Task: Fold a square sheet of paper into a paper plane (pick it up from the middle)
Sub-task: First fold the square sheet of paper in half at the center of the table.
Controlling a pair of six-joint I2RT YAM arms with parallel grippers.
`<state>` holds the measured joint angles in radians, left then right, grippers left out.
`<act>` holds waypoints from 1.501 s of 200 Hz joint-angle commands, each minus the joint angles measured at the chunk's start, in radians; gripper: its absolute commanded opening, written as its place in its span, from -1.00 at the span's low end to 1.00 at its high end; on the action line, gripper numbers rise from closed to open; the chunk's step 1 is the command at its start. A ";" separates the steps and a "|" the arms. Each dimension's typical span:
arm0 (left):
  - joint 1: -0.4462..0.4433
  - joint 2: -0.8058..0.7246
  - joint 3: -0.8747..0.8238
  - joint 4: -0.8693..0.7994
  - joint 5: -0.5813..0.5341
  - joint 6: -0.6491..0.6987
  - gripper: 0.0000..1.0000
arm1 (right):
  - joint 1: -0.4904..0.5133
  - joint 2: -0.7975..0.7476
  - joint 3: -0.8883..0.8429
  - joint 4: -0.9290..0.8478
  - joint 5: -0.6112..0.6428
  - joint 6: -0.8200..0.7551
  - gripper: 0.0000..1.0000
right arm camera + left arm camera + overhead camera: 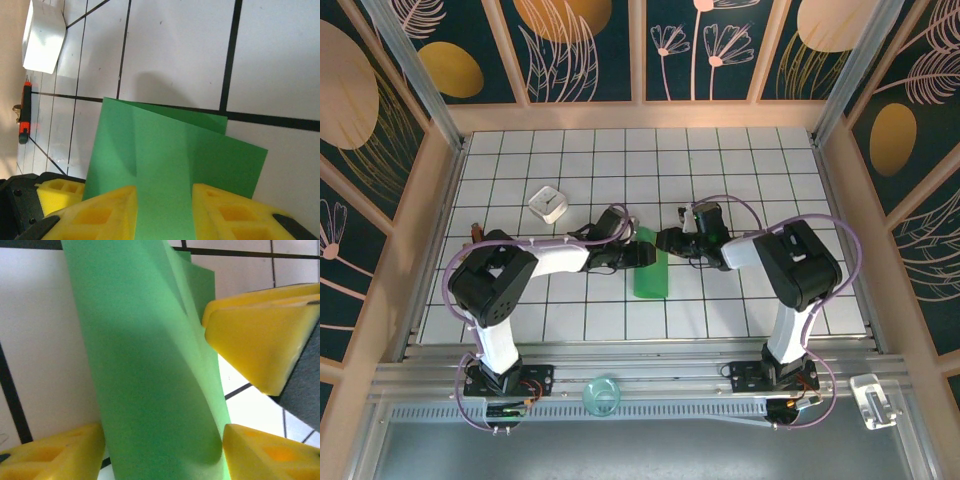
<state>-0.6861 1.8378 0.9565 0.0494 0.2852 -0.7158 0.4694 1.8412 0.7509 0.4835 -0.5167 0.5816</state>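
Right pincer (163,195) pinching green paper (165,145) | top: narrow strip | wrist: raised fold

Bright even light, soft shadow across the folded green paper (150,390), blurred near foregrounds.

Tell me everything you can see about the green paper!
The green paper is thin, plain and bright green, with a smooth, matte look. It is already folded into a narrow strip, with a soft lengthwise bend and layers that overlap. It sits on the white tiled table, in the middle between the two arms. The right claw seems to pinch a raised fold of it between its yellow fingers. The left claw has its fingers spread wide on either side of the strip.
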 commanded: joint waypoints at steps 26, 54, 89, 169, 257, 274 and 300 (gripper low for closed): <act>0.002 0.040 -0.029 -0.077 -0.145 -0.021 0.03 | 0.008 0.036 0.048 0.003 -0.036 0.008 -0.29; 0.003 0.031 -0.068 -0.020 -0.131 -0.064 -0.11 | -0.016 -0.008 0.039 -0.022 -0.043 -0.016 -0.26; 0.003 0.031 -0.088 -0.003 -0.137 -0.081 -0.17 | -0.054 -0.076 0.021 -0.079 -0.032 -0.059 -0.21; 0.003 0.069 -0.048 -0.047 -0.111 -0.038 -0.16 | -0.073 -0.150 0.020 -0.216 0.091 -0.154 -0.14; 0.003 0.104 -0.004 -0.127 -0.096 0.031 -0.06 | -0.107 -0.169 0.007 -0.233 0.097 -0.165 -0.11; 0.003 0.106 -0.002 -0.132 -0.098 0.033 -0.06 | -0.109 -0.172 0.007 -0.236 0.096 -0.167 -0.11; 0.002 0.106 -0.001 -0.138 -0.108 0.031 -0.06 | -0.110 -0.181 0.005 -0.239 0.098 -0.168 -0.11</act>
<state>-0.6922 1.8572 0.9794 0.0025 0.2306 -0.7094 0.3664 1.7061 0.7712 0.2684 -0.4347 0.4419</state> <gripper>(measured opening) 0.471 0.442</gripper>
